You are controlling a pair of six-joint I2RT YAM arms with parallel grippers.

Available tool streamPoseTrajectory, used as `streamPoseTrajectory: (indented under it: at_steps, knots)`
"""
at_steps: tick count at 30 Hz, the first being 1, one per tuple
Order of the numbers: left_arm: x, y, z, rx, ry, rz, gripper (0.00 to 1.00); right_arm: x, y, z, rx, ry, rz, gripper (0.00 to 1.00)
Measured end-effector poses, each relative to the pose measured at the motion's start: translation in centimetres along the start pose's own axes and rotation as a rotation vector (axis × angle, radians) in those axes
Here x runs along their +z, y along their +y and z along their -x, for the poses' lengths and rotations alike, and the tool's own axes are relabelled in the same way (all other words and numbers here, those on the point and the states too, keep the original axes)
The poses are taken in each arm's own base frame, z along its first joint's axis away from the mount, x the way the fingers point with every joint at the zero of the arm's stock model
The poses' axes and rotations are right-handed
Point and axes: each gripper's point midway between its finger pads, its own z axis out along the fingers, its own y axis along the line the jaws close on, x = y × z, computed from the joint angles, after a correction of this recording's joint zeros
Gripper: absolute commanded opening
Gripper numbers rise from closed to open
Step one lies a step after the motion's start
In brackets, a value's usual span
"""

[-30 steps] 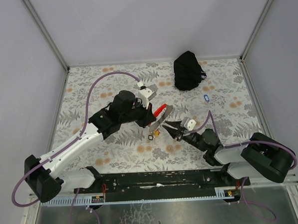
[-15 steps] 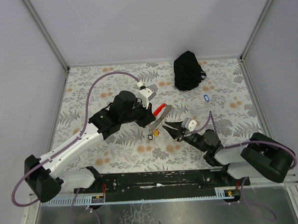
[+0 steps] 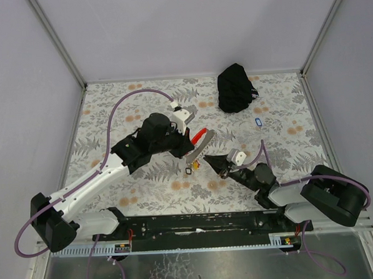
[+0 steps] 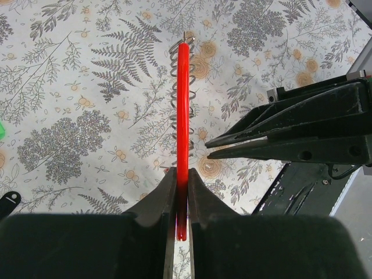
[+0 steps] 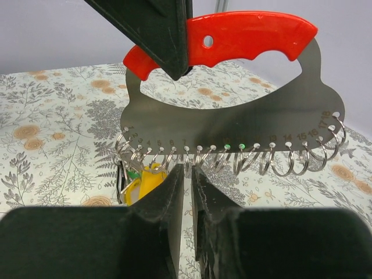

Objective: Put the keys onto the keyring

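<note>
You had the left gripper [image 4: 182, 174] clamped on the red curved handle of the keyring [image 5: 232, 125], a silvery metal plate with a row of small wire rings along its lower edge, and it held the plate upright above the fern-patterned table [image 3: 284, 97]. What changed within the last second was the right gripper [image 5: 187, 168]. Its jaws, plainly apart a moment earlier, had drawn in to a thin slit. The tips stood right at the ring row, just to the right of the hanging yellow plastic tag [image 5: 150, 177]. Whether they had pinched 1 ring or only closed beside it, I could not tell. My reading is that you were setting up to catch or spread a ring, not to fetch a key, since neither gripper carried 1. The blue oval-tagged key [image 3: 257, 122] lay on the table well apart from the right gripper, beyond it and to its right. A scrap of the bright green key tag [image 4: 2, 129] showed far to the left of the left gripper. So threading looked not yet begun for the blue key.
</note>
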Motion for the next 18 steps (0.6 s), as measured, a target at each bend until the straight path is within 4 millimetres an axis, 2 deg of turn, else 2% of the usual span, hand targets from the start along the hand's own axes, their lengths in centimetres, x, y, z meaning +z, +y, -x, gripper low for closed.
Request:
streamPoseTrajectory:
  at_steps: [18]
  knots:
    - [0.0,-0.6,-0.1,-0.004,0.006,-0.031,0.0,0.7,0.2,-1.0,-0.043,0.031,0.008,0.24]
